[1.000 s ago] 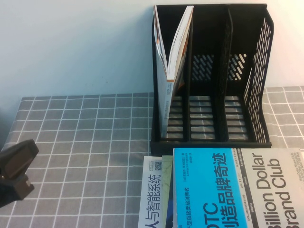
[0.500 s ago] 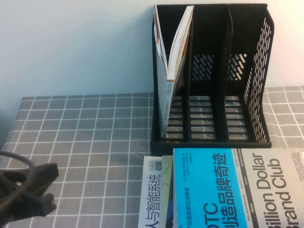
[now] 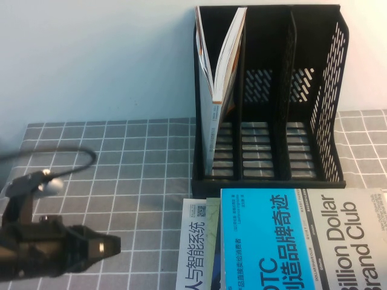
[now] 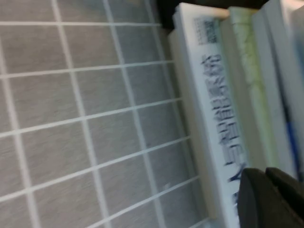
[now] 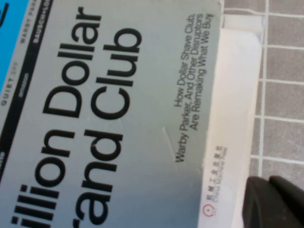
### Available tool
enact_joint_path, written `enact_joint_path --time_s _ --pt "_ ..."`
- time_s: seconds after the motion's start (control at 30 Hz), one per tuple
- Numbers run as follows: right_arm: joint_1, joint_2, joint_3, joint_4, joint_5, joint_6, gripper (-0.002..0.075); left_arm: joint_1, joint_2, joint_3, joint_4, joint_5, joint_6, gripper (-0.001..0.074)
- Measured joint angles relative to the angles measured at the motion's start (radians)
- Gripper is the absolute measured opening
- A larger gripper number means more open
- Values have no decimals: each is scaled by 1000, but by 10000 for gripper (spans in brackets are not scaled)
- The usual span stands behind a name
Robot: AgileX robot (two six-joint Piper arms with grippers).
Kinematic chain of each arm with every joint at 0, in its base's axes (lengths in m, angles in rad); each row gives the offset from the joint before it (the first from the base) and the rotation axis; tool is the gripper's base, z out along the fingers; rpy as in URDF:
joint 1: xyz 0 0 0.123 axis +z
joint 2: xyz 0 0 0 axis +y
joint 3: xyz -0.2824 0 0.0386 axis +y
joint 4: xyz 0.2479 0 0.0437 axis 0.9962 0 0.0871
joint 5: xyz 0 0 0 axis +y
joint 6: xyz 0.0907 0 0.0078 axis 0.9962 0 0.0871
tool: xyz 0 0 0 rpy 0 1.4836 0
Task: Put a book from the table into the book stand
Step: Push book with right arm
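The left arm reaches in low from the robot's left side, its black body lying nearly level over the table (image 3: 121,175), with a dark cable arching above its wrist. The left tool (image 3: 112,246) points toward the book (image 3: 302,241), well short of it and off to its left; its fingers look drawn together. The right tool (image 5: 275,202) hangs just above that book's outer edge.

Left gripper (image 3: 112,246), lower left of frame: black, blocky; thin dark cable, small white connector. Right gripper (image 5: 275,202): black, rounded.
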Motion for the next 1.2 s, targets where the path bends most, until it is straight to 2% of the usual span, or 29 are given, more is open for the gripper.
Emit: enact_joint_path --time_s 0.23,0.63,0.77,0.87,1.1,1.2 --pt "0 107 0 175 -23 -180 11 131 168 -49 -159 206 75 -4" --pt "0 256 -7 510 -71 -480 11 141 234 -49 -172 217 71 -4" --pt "-2 287 -10 597 -62 -570 11 141 234 -49 -151 217 -21 11" --pt "-2 296 -14 628 -45 -604 11 141 234 -49 -151 222 -88 81" --pt "-2 302 -14 693 36 -690 11 133 235 -49 -173 277 -144 380" --pt "-2 304 -14 700 72 -704 11 133 235 -49 -209 327 -159 462"
